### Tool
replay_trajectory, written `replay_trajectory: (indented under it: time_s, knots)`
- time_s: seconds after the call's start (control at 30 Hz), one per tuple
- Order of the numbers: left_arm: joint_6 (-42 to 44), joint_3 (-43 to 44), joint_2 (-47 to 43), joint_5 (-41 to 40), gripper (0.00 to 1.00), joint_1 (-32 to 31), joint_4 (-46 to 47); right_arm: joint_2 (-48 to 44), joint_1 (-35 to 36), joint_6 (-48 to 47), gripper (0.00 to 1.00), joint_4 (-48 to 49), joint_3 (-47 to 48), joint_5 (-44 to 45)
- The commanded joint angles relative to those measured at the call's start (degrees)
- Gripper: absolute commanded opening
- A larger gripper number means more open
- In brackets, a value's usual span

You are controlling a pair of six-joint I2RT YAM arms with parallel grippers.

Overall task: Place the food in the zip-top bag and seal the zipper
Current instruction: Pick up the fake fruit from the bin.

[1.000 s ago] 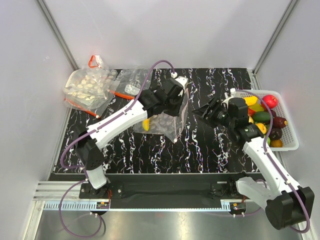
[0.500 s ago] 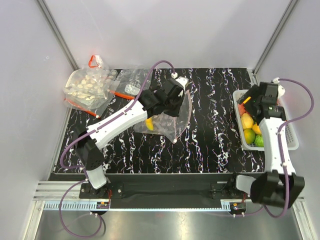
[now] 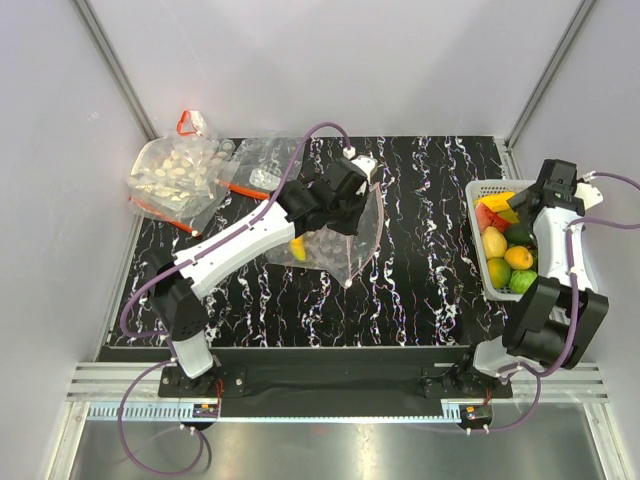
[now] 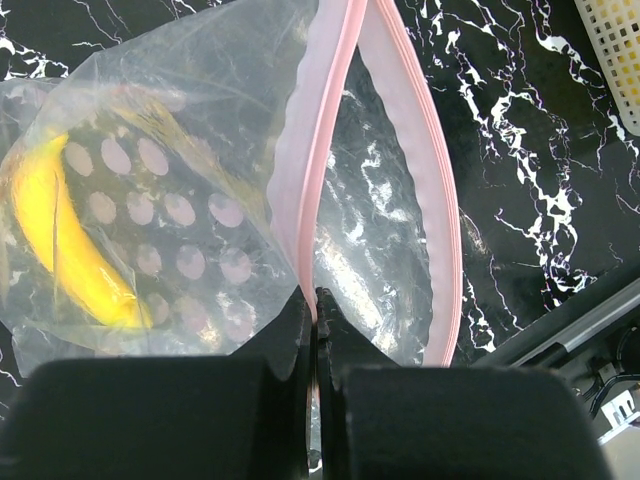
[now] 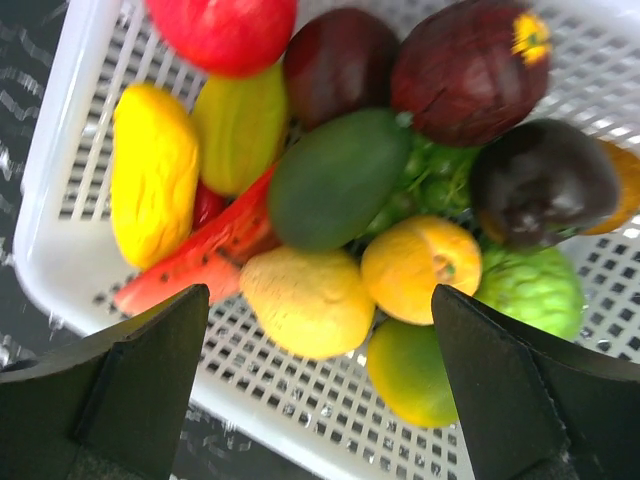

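Early going, by my reading: one yellow piece (image 4: 70, 240) lies inside the bag (image 4: 180, 200), mid-counter (image 3: 420, 260). The left fingers (image 4: 314, 300) pinch one lip of the zipper (image 4: 440, 200), and the mouth gapes. At 3 o'clock the right fingers (image 5: 318, 295) hang spread and empty over the basket (image 5: 60, 160), which holds the remaining food (image 5: 335, 175). Filling and sealing remain.

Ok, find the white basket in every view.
Top external: basket at the right edge.
Left wrist: only its corner, top right.
Right wrist: fills the picture, fruit inside.
Shared landmark: the black marbled table under it, also seen at and.
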Motion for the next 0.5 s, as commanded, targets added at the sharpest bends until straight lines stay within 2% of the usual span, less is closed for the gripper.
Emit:
replay_trajectory:
  time_s: [0.0, 0.1, 0.37, 0.47]
  knots:
    - [0.6, 1.1, -1.2, 1.6, 0.00, -0.5, 0.8, -1.0, 0.4, 2.9, 1.00, 2.2, 0.8, 9.8]
    - [0.8, 2.3, -0.3, 1.6, 0.00, -0.5, 0.1, 1.1, 0.1, 5.1, 1.00, 4.2, -0.2, 10.7]
    - [1.1, 3.0, -0.1, 0.7, 0.00, -0.5, -0.1, 10.1, -1.7, 7.1, 1.00, 10.5, 1.7, 6.0]
    - [1.2, 3.0, -0.1, 0.2, 0.00, -0.5, -0.2, 13.8, -1.8, 8.9, 1.00, 9.3, 3.5, 7.0]
